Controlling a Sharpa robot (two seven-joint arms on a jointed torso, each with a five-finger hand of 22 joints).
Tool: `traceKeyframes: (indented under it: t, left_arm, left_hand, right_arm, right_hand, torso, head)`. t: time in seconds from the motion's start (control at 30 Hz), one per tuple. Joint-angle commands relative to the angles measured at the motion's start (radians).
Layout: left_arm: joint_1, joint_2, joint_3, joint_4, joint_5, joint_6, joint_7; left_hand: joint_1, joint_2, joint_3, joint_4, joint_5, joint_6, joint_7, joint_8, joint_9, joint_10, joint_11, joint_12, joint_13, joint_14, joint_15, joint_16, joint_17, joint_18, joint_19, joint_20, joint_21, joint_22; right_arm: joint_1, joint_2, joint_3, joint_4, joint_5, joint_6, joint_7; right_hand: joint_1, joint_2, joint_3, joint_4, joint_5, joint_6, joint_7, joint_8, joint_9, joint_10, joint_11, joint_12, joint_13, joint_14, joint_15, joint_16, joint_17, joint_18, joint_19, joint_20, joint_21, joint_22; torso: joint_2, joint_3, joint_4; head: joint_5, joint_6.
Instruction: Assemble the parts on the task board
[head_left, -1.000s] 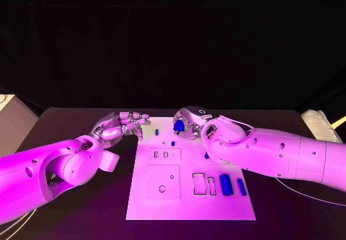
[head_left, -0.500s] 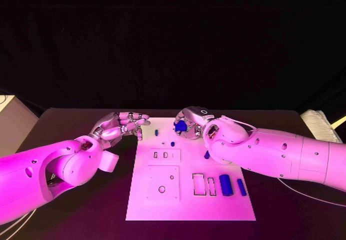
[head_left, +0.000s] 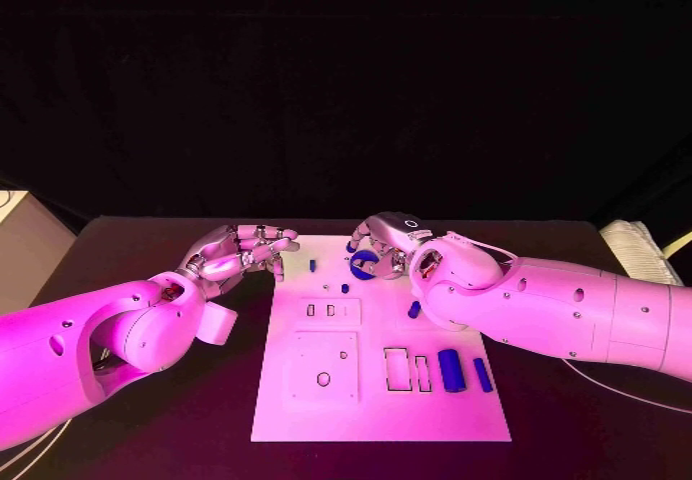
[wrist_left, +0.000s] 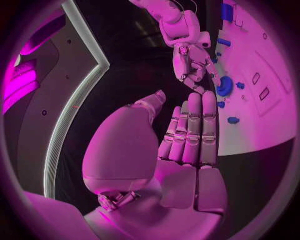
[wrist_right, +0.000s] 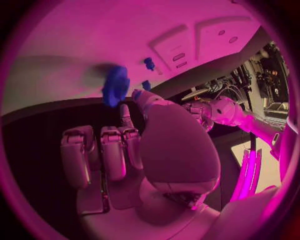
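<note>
The white task board (head_left: 382, 400) lies in the middle of the black table. My right hand (head_left: 381, 243) hovers over the board's far end and pinches a round blue part (head_left: 364, 263) at its fingertips, just above the board. In the right wrist view that blue part (wrist_right: 115, 86) sits between thumb and finger, over the board (wrist_right: 125, 35). My left hand (head_left: 242, 250) stays beside the board's far left corner, fingers (wrist_left: 190, 130) stretched out, holding nothing. In the left wrist view the right hand (wrist_left: 195, 65) holds the part (wrist_left: 224, 86).
Small blue pegs (head_left: 313, 265) (head_left: 345, 288) (head_left: 414, 309) are on the board's far half. A blue cylinder (head_left: 451, 370) and a thin blue bar (head_left: 483, 374) lie beside rectangular slots (head_left: 398, 367). A pale box (head_left: 18, 240) and a white object (head_left: 635, 250) flank the table.
My right hand has shifted a little with the round blue part. The left hand has hardly moved.
</note>
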Motion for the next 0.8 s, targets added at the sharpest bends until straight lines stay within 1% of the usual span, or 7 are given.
traceKeyframes:
  t: [0.03, 0.23, 0.3, 0.5, 0.6, 0.73, 0.8]
  left_arm:
    - [0.001, 0.000, 0.000, 0.003, 0.001, 0.018, 0.004]
    - [0.001, 0.001, 0.000, 0.004, 0.001, 0.019, 0.003]
    - [0.001, 0.001, 0.000, 0.004, 0.001, 0.019, 0.003]
    - [0.001, -0.001, 0.000, 0.003, 0.001, 0.018, 0.002]
    - [0.001, -0.001, 0.000, 0.003, 0.001, 0.018, 0.002]
    - [0.001, 0.000, 0.000, 0.003, 0.001, 0.019, 0.002]
    - [0.001, 0.000, 0.000, 0.003, 0.001, 0.019, 0.002]
  left_hand:
    - [-0.003, 0.006, 0.007, 0.001, 0.000, -0.005, 0.002, -0.005, 0.002, -0.004, -0.001, -0.001, -0.001, 0.004, -0.001, -0.003, -0.001, 0.007, -0.007, -0.003, 0.005, 0.001]
    - [-0.003, 0.006, 0.007, 0.001, 0.000, -0.005, 0.002, -0.005, 0.002, -0.004, -0.001, -0.001, -0.001, 0.004, -0.001, -0.003, -0.001, 0.007, -0.007, -0.003, 0.005, 0.001]
    - [-0.003, 0.006, 0.007, 0.001, 0.000, -0.005, 0.002, -0.005, 0.002, -0.004, -0.001, -0.001, -0.001, 0.004, -0.001, -0.003, -0.001, 0.007, -0.007, -0.003, 0.005, 0.001]
    - [-0.005, 0.006, 0.009, 0.000, 0.000, -0.005, 0.002, -0.006, 0.003, -0.004, -0.001, -0.001, -0.001, 0.005, 0.000, -0.005, -0.003, 0.007, -0.009, -0.003, 0.007, 0.001]
    - [-0.005, 0.006, 0.009, 0.000, 0.000, -0.005, 0.002, -0.006, 0.003, -0.004, -0.001, -0.001, -0.001, 0.005, 0.000, -0.005, -0.003, 0.007, -0.009, -0.003, 0.007, 0.001]
    - [-0.005, 0.006, 0.009, 0.000, 0.000, -0.005, 0.002, -0.006, 0.003, -0.004, -0.001, -0.001, -0.001, 0.005, 0.000, -0.005, -0.003, 0.007, -0.009, -0.003, 0.007, 0.001]
    - [-0.005, 0.006, 0.009, 0.000, 0.000, -0.005, 0.002, -0.006, 0.003, -0.004, -0.001, -0.001, -0.001, 0.005, 0.000, -0.005, -0.003, 0.007, -0.009, -0.003, 0.007, 0.001]
  right_arm:
    - [0.001, 0.001, 0.001, 0.005, -0.014, -0.016, 0.001]
    - [0.002, 0.014, 0.001, 0.000, -0.011, -0.018, 0.004]
    - [0.002, 0.017, 0.001, -0.005, -0.009, -0.016, 0.004]
    - [0.002, 0.017, 0.001, -0.019, -0.006, 0.002, 0.002]
    - [0.002, 0.013, 0.001, -0.022, 0.000, 0.018, 0.001]
    - [0.002, 0.002, 0.001, -0.023, 0.028, 0.042, 0.003]
    - [0.002, -0.005, 0.001, -0.024, 0.056, 0.052, 0.008]
  right_hand:
    - [-0.005, -0.003, 0.004, 0.000, 0.001, 0.003, -0.002, 0.004, -0.002, 0.088, -0.005, 0.003, 0.248, 0.104, -0.006, 0.004, 0.263, -0.007, 0.105, -0.004, 0.004, 0.263]
    - [-0.005, -0.003, 0.005, -0.001, 0.001, 0.003, -0.002, 0.004, -0.002, 0.088, -0.005, 0.002, 0.247, 0.104, -0.006, 0.004, 0.263, -0.007, 0.105, -0.004, 0.004, 0.263]
    - [-0.005, -0.003, 0.005, -0.001, 0.001, 0.003, -0.002, 0.004, -0.002, 0.088, -0.005, 0.002, 0.247, 0.104, -0.006, 0.004, 0.263, -0.007, 0.105, -0.004, 0.004, 0.263]
    - [-0.005, -0.003, 0.005, -0.001, 0.001, 0.003, -0.002, 0.004, -0.002, 0.088, -0.005, 0.002, 0.247, 0.104, -0.006, 0.004, 0.263, -0.007, 0.105, -0.004, 0.004, 0.263]
    - [-0.011, -0.009, 0.010, -0.003, -0.001, -0.002, 0.000, 0.001, -0.004, 0.086, -0.004, 0.000, 0.246, 0.104, -0.005, 0.004, 0.263, -0.007, 0.105, -0.004, 0.004, 0.263]
    - [-0.019, -0.015, 0.011, -0.004, -0.004, -0.009, 0.002, -0.003, -0.006, 0.084, -0.002, -0.001, 0.244, 0.104, -0.004, 0.004, 0.263, -0.007, 0.105, -0.004, 0.004, 0.263]
    - [-0.034, -0.026, 0.009, -0.004, -0.007, -0.029, 0.007, -0.015, -0.010, 0.078, 0.002, -0.008, 0.238, 0.104, 0.001, 0.004, 0.263, -0.007, 0.105, -0.001, 0.004, 0.263]
  torso:
    - [0.000, -0.0004, 0.0008]
    - [0.001, -0.0013, 0.0031]
    - [0.001, -0.0003, 0.0035]
    - [0.001, 0.0003, 0.0001]
    - [0.001, 0.0004, -0.0005]
    - [0.000, 0.0019, -0.0006]
    - [0.000, 0.0027, -0.0009]
  head:
    - [-0.001, 0.005]
    - [-0.001, 0.004]
    - [-0.002, 0.004]
    - [-0.002, 0.001]
    - [-0.001, 0.000]
    - [-0.003, 0.000]
    - [-0.004, -0.001]
